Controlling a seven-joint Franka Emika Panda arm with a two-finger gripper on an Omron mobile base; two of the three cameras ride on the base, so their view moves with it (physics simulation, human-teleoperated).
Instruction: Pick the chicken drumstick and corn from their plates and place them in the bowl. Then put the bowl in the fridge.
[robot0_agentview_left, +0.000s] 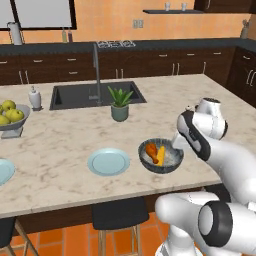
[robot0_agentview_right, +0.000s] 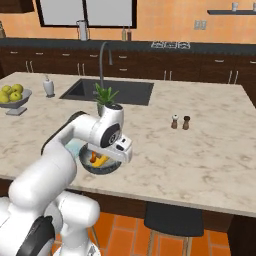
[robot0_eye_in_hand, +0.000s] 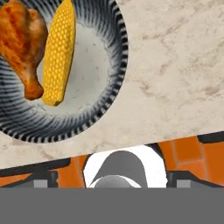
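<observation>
Now the orange-brown chicken drumstick (robot0_eye_in_hand: 22, 41) and yellow corn (robot0_eye_in_hand: 59, 50) lie side by side in the ribbed bowl (robot0_eye_in_hand: 111, 87), tool released.

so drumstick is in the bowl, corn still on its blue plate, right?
Not quite. The corn is no longer on a plate: it lies in the bowl beside the chicken drumstick, as the hand view shows. In the left base view the pale blue plate next to the bowl carries nothing.
</observation>
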